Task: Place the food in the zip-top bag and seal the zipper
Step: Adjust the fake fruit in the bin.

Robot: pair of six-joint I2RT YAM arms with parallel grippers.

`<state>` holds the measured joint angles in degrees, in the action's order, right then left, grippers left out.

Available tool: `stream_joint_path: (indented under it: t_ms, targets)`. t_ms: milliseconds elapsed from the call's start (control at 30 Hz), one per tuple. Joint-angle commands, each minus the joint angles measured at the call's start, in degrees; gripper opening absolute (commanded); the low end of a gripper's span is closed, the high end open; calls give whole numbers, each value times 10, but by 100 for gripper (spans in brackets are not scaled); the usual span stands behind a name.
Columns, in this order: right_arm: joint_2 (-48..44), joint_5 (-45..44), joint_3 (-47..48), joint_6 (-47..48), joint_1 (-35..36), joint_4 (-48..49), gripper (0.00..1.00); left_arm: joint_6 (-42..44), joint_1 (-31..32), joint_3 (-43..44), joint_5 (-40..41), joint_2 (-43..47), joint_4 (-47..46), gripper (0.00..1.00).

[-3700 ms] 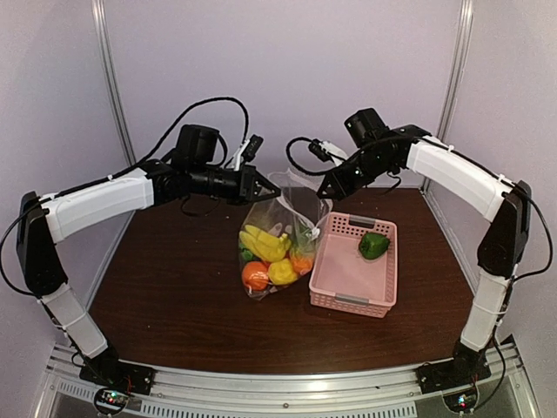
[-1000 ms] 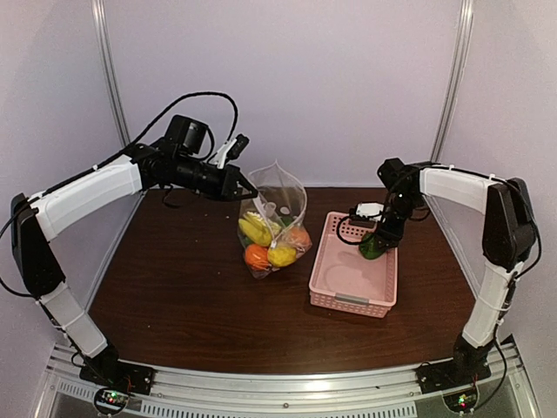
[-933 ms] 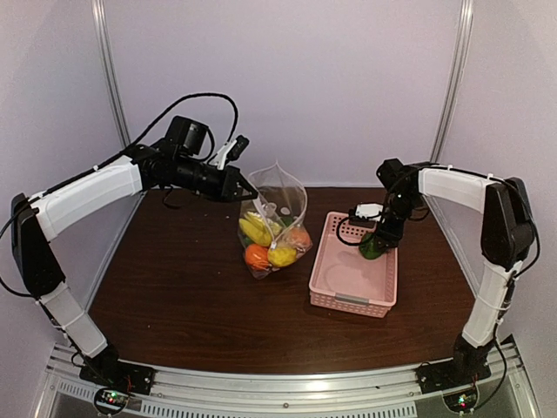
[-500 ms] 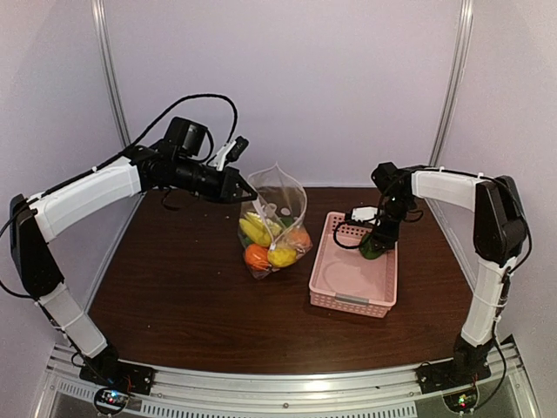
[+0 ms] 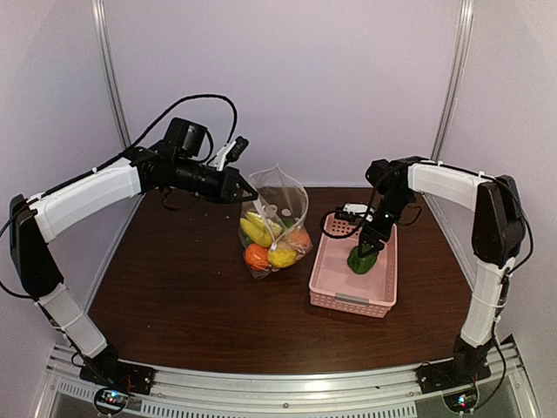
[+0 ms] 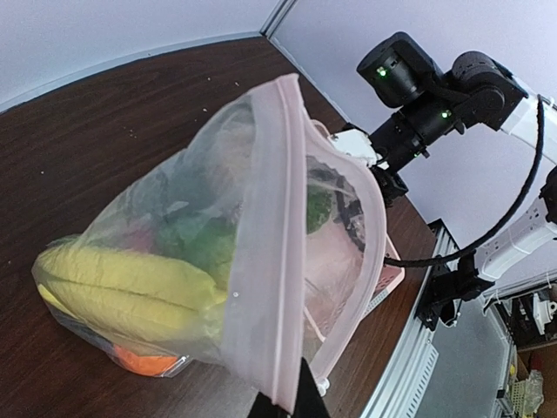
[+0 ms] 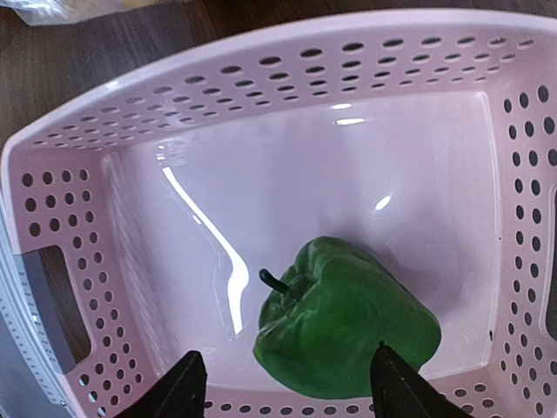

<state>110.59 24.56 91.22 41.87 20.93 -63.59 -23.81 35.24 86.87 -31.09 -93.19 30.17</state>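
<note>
My left gripper (image 5: pixel 247 190) is shut on the rim of the zip-top bag (image 5: pixel 277 218) and holds its mouth up and open. In the bag lie a yellow banana (image 5: pixel 254 229), an orange (image 5: pixel 256 256) and a lemon (image 5: pixel 281 256). The left wrist view shows the zipper (image 6: pixel 271 261) as a whitish strip running into my left gripper (image 6: pixel 291 402), with its slider (image 6: pixel 320 384) close by. A green pepper (image 7: pixel 348 326) lies on the floor of the pink basket (image 7: pixel 261 78). My right gripper (image 7: pixel 287 353) hangs open just above the pepper, a finger on each side.
The pink basket (image 5: pixel 352 301) stands right of the bag on the brown table. My right arm (image 6: pixel 418 104) reaches down into the basket from the far right. Grey walls close in the back and sides.
My right gripper has shifted toward the middle of the basket, and the pepper now lies nearer the basket's centre. The left gripper and the bag have stayed put.
</note>
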Motion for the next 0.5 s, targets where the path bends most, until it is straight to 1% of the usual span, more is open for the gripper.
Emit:
stream_joint_path:
  t_ms: [0, 67, 133, 200, 233, 333, 467]
  targets:
    - [-18, 54, 37, -22, -1, -48, 68, -3, -1, -3, -14, 14, -28, 0]
    - [-31, 33, 32, 1, -2, -38, 71, -3, -1, -7, -12, 16, -27, 0]
    - [-41, 24, 23, 53, 1, -41, 75, -3, -1, -13, -10, 19, -27, 0]
    - [-47, 35, 16, 127, 2, -61, 78, -3, -1, -17, -10, 22, -26, 0]
    - [-49, 44, 13, 196, 1, -76, 79, -2, -1, -18, -10, 22, -27, 0]
    - [-65, 49, -6, 270, 2, -55, 85, -4, -1, -20, -11, 24, -26, 0]
    - [-60, -1, -18, 311, 12, -4, 89, -4, -1, -20, -6, 30, -23, 0]
